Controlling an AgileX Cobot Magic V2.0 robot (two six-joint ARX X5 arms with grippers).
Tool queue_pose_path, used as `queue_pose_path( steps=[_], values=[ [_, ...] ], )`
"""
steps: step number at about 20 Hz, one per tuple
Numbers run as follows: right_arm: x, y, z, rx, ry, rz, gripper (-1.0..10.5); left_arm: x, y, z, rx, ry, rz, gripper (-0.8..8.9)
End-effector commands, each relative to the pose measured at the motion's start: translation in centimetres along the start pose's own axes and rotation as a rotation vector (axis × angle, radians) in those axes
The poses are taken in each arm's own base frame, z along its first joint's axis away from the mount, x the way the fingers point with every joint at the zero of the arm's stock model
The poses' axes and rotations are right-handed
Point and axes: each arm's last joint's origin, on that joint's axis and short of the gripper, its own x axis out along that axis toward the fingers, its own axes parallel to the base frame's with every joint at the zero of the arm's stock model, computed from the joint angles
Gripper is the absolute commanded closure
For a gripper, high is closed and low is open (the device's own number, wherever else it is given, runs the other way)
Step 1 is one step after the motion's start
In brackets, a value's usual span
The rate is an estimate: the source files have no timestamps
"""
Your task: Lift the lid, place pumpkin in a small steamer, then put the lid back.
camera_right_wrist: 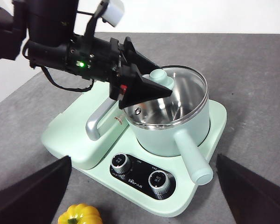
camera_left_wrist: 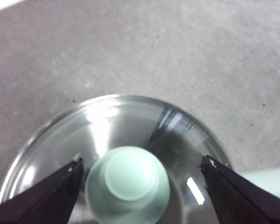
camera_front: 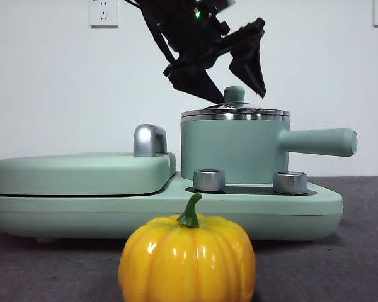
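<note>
The glass lid (camera_front: pixel 235 114) with its mint-green knob (camera_front: pixel 235 94) sits on the small steamer (camera_front: pixel 233 151), whose long handle points right. My left gripper (camera_front: pixel 239 95) reaches down from above, open, with one jaw on each side of the knob. In the left wrist view the left gripper (camera_left_wrist: pixel 141 161) straddles the knob (camera_left_wrist: pixel 127 184) on the lid (camera_left_wrist: pixel 130 121), with a gap on both sides. The pumpkin (camera_front: pixel 186 258) stands on the table in front of the cooker. My right gripper (camera_right_wrist: pixel 143 161) hangs open, high above the steamer (camera_right_wrist: pixel 177 130) and pumpkin (camera_right_wrist: pixel 80 215), holding nothing.
The steamer stands on a mint-green cooker base (camera_front: pixel 176 211) with two steel dials (camera_front: pixel 209 179) (camera_front: pixel 290 182). A flat griddle cover (camera_front: pixel 82 173) with a steel handle (camera_front: pixel 149 139) fills the base's left half. The table is dark grey, and a white wall stands behind.
</note>
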Motion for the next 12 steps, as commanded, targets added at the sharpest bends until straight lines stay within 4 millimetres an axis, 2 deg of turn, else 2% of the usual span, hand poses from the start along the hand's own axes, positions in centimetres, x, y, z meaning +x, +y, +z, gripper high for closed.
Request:
queue_pose_path(
  steps=[1,3,7,10,12],
  values=[
    [-0.11,0.12,0.40,-0.020,-0.013,0.003,4.5,0.88,-0.35,0.13,0.020,-0.003,-0.005,5.01],
    [-0.11,0.12,0.40,-0.020,-0.013,0.003,4.5,0.92,-0.38,0.11,0.022,-0.003,-0.006,5.93],
    [-0.11,0.12,0.40,-0.020,-0.013,0.003,4.5,0.92,-0.38,0.12,0.063,-0.003,-0.006,6.96],
    [-0.11,0.12,0.40,-0.020,-0.013,0.003,4.5,0.92,-0.38,0.11,0.088,-0.003,-0.006,7.07],
    [-0.11,0.11,0.39,-0.019,-0.013,0.003,4.5,0.91,-0.37,0.13,0.093,-0.004,-0.003,7.61]
  ],
)
